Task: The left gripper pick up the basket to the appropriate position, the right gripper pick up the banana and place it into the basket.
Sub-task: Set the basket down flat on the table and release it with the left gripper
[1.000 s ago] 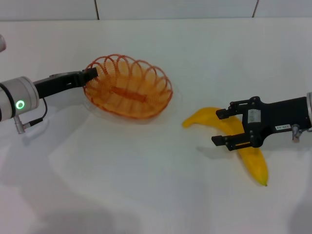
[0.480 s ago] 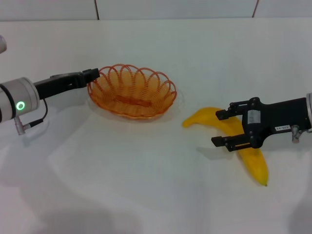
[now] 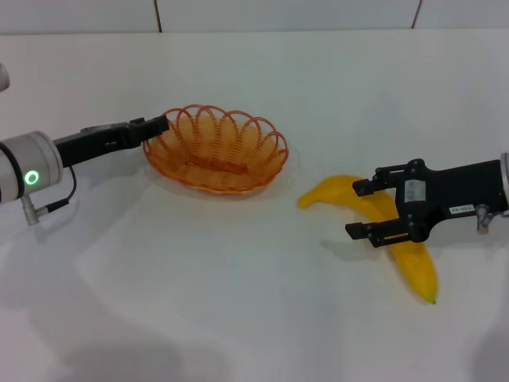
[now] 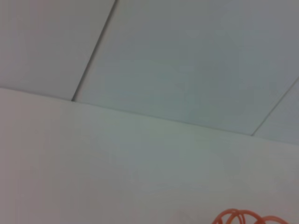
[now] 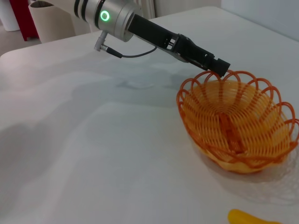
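The orange wire basket (image 3: 216,150) sits level on the white table, left of centre. My left gripper (image 3: 159,123) reaches in from the left and is opening at the basket's left rim; in the right wrist view the left gripper (image 5: 218,65) meets the rim of the basket (image 5: 236,123). A bit of that rim (image 4: 243,217) shows in the left wrist view. The yellow banana (image 3: 413,259) lies at the right. My right gripper (image 3: 359,208) is open over the banana's middle, one finger on each side. The banana's end (image 5: 247,217) peeks into the right wrist view.
The white table (image 3: 238,302) stretches wide in front of the basket and the banana. A tiled wall (image 3: 286,12) runs along the far edge. A black cable (image 3: 56,199) hangs under my left arm.
The basket has gone from tilted up at its left side to level and has shifted slightly right, the left gripper staying at its rim. The right gripper and banana have not moved.
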